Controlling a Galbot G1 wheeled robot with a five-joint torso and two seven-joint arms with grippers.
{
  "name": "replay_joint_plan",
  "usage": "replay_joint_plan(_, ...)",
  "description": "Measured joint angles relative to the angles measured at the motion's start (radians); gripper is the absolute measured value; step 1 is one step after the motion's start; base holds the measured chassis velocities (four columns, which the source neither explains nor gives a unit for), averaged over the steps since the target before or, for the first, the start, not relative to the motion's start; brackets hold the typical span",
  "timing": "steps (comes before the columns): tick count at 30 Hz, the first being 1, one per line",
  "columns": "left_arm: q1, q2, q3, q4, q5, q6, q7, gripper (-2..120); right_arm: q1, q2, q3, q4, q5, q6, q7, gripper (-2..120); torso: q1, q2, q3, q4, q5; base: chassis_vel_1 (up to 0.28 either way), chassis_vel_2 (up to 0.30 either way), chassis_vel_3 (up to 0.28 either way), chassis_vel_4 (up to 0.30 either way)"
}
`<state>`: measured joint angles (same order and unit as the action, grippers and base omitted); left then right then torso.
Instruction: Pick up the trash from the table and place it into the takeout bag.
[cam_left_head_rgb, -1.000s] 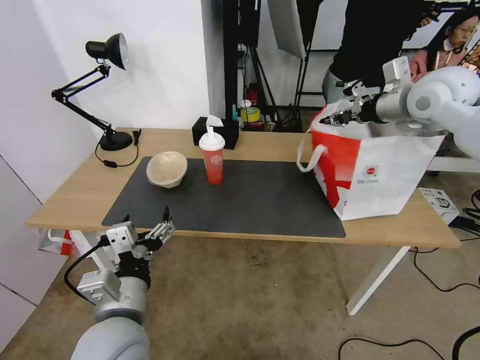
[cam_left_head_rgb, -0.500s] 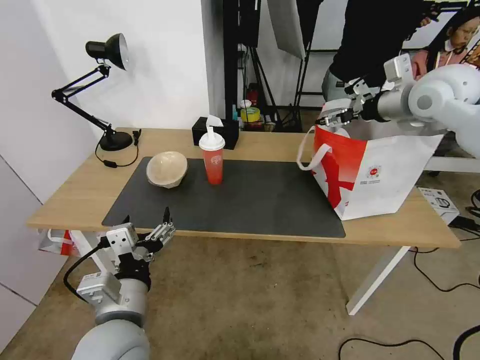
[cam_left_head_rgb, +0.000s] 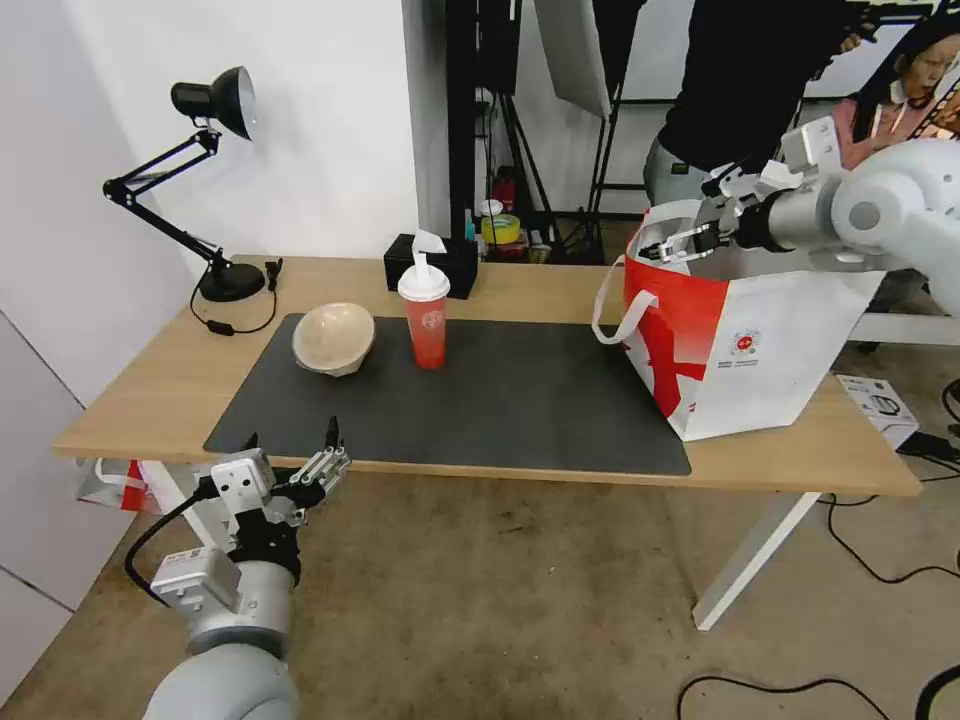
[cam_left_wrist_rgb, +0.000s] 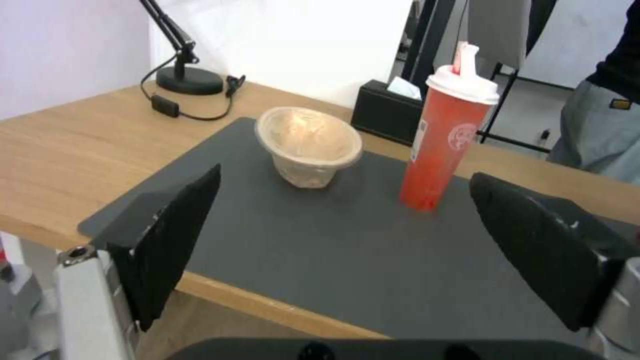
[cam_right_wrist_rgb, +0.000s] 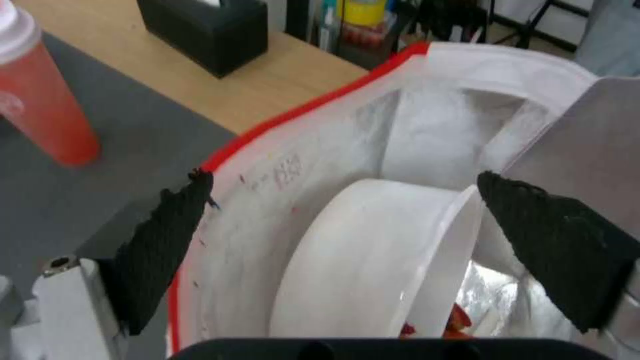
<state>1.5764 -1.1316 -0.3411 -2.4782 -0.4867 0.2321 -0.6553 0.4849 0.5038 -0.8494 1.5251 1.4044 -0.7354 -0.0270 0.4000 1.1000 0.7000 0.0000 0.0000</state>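
Observation:
The takeout bag (cam_left_head_rgb: 760, 340) stands on the right end of the table (cam_left_head_rgb: 150, 385), its foil-lined mouth (cam_right_wrist_rgb: 453, 120) open. Inside it a white round bowl (cam_right_wrist_rgb: 373, 265) leans on its edge, with red scraps at the bottom. My right gripper (cam_left_head_rgb: 665, 245) (cam_right_wrist_rgb: 343, 180) hovers open over the bag's mouth, holding nothing. On the dark mat (cam_left_head_rgb: 520, 400) sit a beige bowl (cam_left_head_rgb: 334, 338) (cam_left_wrist_rgb: 310, 140) and a red drink cup (cam_left_head_rgb: 426, 318) (cam_left_wrist_rgb: 443, 145) with a white lid. My left gripper (cam_left_head_rgb: 292, 433) (cam_left_wrist_rgb: 345, 176) waits open just off the table's front edge, facing both.
A black desk lamp (cam_left_head_rgb: 215, 190) stands at the back left and a black tissue box (cam_left_head_rgb: 432, 262) sits behind the cup. A small red-and-white plastic bag (cam_left_head_rgb: 120, 480) lies under the table's left end. Stands and people are behind the table; cables (cam_left_head_rgb: 880, 560) cross the floor at right.
My right arm drew back slightly to the right, its gripper staying over the bag's mouth, and the bag's top shifted a little. The left arm, the cup and the beige bowl stayed put.

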Motion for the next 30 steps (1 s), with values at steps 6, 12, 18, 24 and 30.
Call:
replay_joint_plan(6,0.001,0.003,-0.002,-0.003,0.000,0.000,0.000,100,-0.027,-0.012,0.068,0.014,0.002,0.000,-0.005,100,0.000,0.000,0.000,0.0000,0.0000,0.000,0.000,0.000,0.000)
replay_joint_plan(12,0.000,0.008,-0.002,-0.003,0.000,0.000,0.000,100,-0.063,-0.021,0.160,0.033,0.002,0.000,-0.006,100,0.000,0.000,0.000,0.0000,0.0001,0.000,0.000,0.000,0.000)
replay_joint_plan(18,-0.004,0.017,-0.003,-0.005,-0.004,0.000,0.000,100,-0.155,-0.044,0.363,0.131,-0.011,0.006,0.031,100,0.000,0.000,0.000,0.0000,0.0000,0.000,0.000,0.000,0.000)
replay_joint_plan(24,-0.007,0.022,-0.006,-0.005,-0.007,0.001,-0.001,100,-0.233,-0.088,0.470,0.252,-0.042,0.071,0.090,100,0.000,0.000,0.000,0.0001,-0.0002,0.000,0.000,0.000,0.000)
replay_joint_plan(30,0.001,0.024,-0.012,-0.011,-0.007,0.001,-0.002,100,-0.607,-0.194,0.690,0.501,-0.144,0.404,0.271,100,0.000,0.000,0.000,-0.0003,0.0005,0.000,0.000,0.000,0.000)
